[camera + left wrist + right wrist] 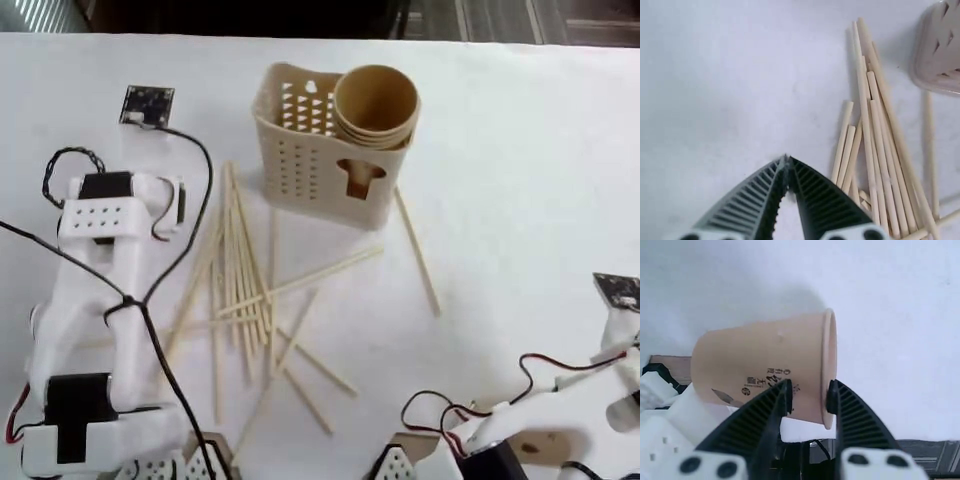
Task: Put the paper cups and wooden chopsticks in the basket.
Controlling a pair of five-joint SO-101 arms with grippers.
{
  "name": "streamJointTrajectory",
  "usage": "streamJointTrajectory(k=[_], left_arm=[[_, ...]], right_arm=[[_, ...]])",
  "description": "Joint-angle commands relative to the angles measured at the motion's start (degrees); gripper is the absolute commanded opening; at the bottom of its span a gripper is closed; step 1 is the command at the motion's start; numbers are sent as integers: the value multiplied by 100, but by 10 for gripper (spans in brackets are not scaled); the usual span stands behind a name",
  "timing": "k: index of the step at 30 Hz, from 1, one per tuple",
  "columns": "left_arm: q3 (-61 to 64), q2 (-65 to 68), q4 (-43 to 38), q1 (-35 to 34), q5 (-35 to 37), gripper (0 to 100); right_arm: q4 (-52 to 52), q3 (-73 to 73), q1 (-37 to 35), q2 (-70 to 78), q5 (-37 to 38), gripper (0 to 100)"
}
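Note:
The beige perforated basket (320,165) stands at the table's far middle with stacked paper cups (376,105) in its right end. Several wooden chopsticks (240,280) lie scattered in front of it, one (416,252) to its right. My left gripper (787,161) is shut on nothing, just above bare table beside the chopsticks (875,130), with a basket corner (940,55) beyond. My right gripper (808,392) is open over the rim of a paper cup (760,365) lying on its side. The left arm (105,220) is at the left, the right arm (560,415) at the near right.
A white cloth (520,170) covers the table. Black cables (175,270) run from the left arm past the chopsticks. Small camera boards sit at the far left (148,104) and right edge (618,291).

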Motion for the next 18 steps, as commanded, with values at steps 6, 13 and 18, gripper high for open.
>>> streamJointTrajectory(k=[6, 13, 18], left_arm=[[-35, -189, -97, -48, 0, 24], [-35, -189, -97, -48, 0, 24], [-35, -189, -97, -48, 0, 24]], right_arm=[[593, -237, -804, -136, 44, 19], [664, -1002, -1420, -136, 0, 19], [664, -1635, -1938, -145, -9, 19]])
